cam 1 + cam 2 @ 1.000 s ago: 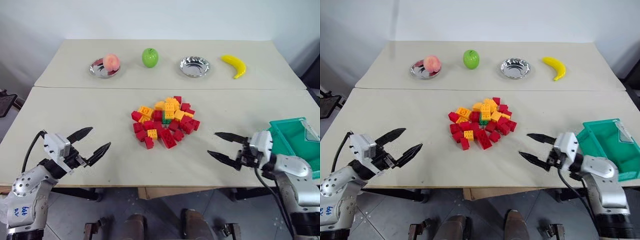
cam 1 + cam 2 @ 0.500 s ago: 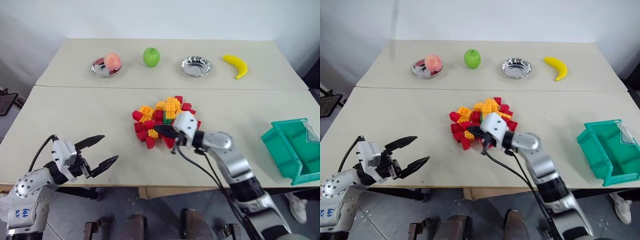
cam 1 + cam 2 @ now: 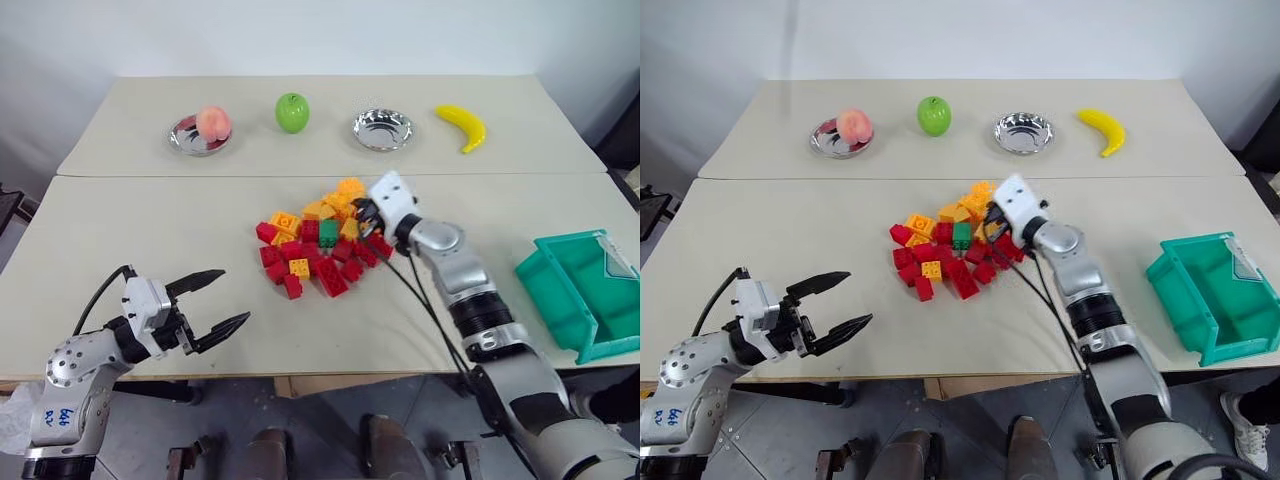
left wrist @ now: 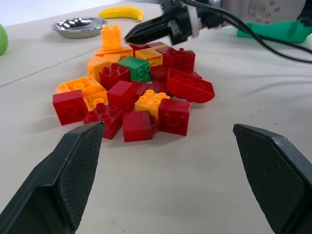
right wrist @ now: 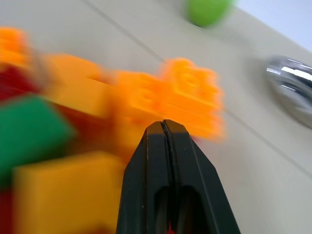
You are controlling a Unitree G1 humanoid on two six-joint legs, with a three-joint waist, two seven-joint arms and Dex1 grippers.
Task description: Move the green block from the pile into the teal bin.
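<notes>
Right gripper [image 5: 165, 127] is pinched fully together with nothing in it, tips at the far right edge of the pile [image 3: 322, 242], by the orange bricks [image 5: 190, 95]. Green block [image 3: 328, 233] sits just left of the tips, near the pile's middle, lying on its side, dark green, ungrasped. Left gripper [image 3: 216, 301] hangs spread wide and empty at the near left. Teal bin [image 3: 555, 290] is well apart at the near right, empty. Only the orange brick covering the green block has been moved off it: grasp, carry and drop all remain.
</notes>
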